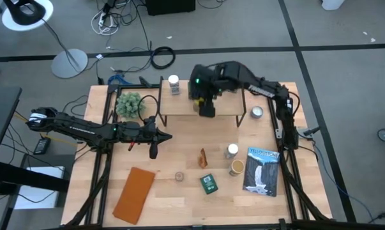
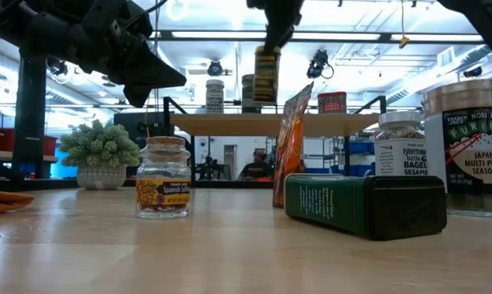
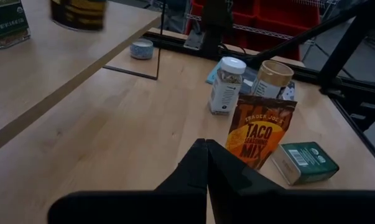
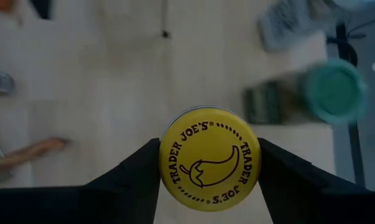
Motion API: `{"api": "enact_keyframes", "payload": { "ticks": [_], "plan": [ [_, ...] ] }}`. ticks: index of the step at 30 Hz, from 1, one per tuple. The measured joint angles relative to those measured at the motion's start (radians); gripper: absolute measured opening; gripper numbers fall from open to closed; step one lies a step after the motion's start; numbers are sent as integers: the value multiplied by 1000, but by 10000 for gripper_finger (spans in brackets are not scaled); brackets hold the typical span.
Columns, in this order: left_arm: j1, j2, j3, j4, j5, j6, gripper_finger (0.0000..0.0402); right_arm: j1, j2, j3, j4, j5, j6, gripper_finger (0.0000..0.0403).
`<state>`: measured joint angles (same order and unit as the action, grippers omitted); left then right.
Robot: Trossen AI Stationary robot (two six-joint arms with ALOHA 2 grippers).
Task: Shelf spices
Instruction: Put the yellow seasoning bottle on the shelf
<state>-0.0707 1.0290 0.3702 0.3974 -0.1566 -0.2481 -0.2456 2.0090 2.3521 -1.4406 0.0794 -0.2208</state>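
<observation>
My right gripper hangs over the shelf, shut on a jar with a yellow lid. In the low view this jar floats above the plank. A white-lid jar and a green-lid jar stand on the plank. On the table lie an amber packet, a green tin, a white-lid jar, a tan-lid jar and a small glass jar. My left gripper waits shut, level, left of the packet. My right gripper pinches the yellow-lid jar between its two fingers, one on each side just under the lid's rim. The fingers come from above, slanting down. The jar hangs upright below them, lifted clear of the shelf's plank.
A potted plant stands left of the shelf, and a small round tin sits on the table to its right. A blue-and-white book lies near the right edge and a brown pad at the near left.
</observation>
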Motion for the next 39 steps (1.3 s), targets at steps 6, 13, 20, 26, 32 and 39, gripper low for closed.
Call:
{"api": "enact_keyframes", "payload": {
  "ticks": [6, 13, 20, 26, 32, 39],
  "plan": [
    [0, 0, 0, 1, 0, 0, 5, -77, 1, -5, 11, -78, -50, 230],
    [0, 0, 0, 1, -7, 0, 5, -87, 5, -46, 27, -104, -92, 233],
    [0, 0, 0, 1, -10, 0, 5, -95, 1, -87, 47, -123, -93, 248],
    [0, 0, 0, 1, -11, 0, 5, -94, 2, -104, 71, -117, -92, 263],
    [0, 0, 0, 0, -11, 0, 5, -90, 2, -104, 77, -76, -93, 281],
    [0, 0, 0, 0, -11, 0, 5, -90, 2, -69, 73, -71, -95, 306]
  ]
}}
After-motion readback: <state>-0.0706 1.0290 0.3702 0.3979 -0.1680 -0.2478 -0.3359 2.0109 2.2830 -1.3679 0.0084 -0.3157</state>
